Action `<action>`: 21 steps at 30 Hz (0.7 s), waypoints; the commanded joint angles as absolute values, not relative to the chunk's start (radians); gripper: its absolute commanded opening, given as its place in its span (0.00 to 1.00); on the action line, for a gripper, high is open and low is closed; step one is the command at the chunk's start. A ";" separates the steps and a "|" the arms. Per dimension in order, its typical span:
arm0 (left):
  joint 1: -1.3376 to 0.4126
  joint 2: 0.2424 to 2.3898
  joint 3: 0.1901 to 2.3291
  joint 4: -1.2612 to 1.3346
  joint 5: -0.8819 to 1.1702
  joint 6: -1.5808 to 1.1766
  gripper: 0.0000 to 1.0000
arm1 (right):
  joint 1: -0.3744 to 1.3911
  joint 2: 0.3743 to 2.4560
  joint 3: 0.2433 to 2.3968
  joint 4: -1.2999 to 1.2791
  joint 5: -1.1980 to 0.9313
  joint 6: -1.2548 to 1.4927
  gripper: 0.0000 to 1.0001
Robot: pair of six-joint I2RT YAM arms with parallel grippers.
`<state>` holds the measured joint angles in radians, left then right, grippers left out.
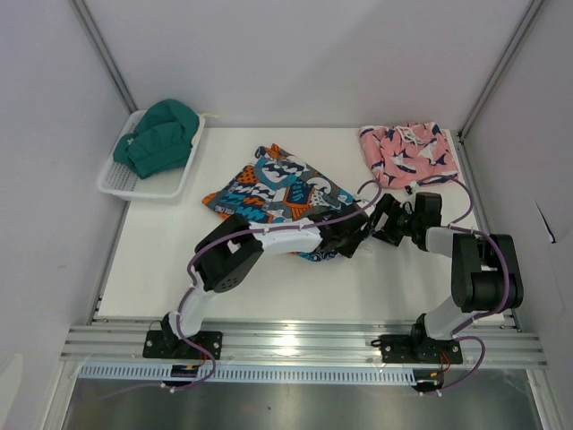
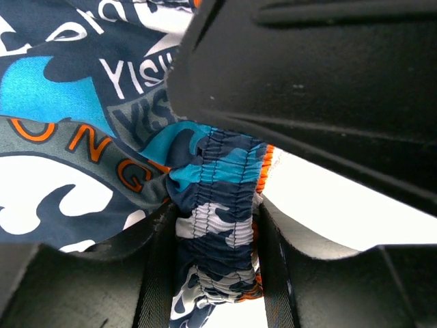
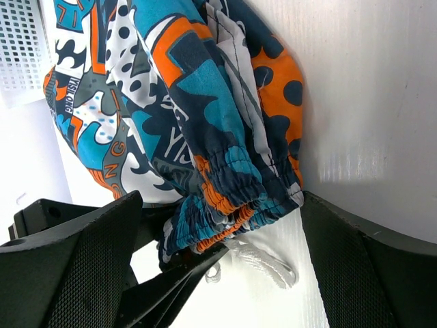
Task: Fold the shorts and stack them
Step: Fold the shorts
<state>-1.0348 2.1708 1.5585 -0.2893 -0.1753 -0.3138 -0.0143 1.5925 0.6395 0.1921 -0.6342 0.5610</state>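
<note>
waistband (image 2: 218, 205) of patchwork shorts (image 1: 273, 188) loose between part-open left fingers (image 1: 351, 240), within wide-open right fingers (image 1: 380, 224)

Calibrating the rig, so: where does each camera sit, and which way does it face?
Top external: above and behind, looking down at the table; left arm, right arm show.
Left wrist: wrist-mounted, looking along the left gripper, part open around the patchwork shorts' waistband.
Right wrist: looks along the open right gripper at that waistband.
Shared: all show the patchwork shorts.
</note>
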 commanded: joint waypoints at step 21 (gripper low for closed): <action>-0.979 2.135 1.508 -0.327 0.066 -0.410 0.49 | 0.150 1.614 0.568 0.183 -0.545 0.741 1.00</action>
<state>-0.9852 2.1441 1.5368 -0.3084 0.0051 -0.3691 0.0856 1.5982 0.6125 0.2909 -0.5232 0.7544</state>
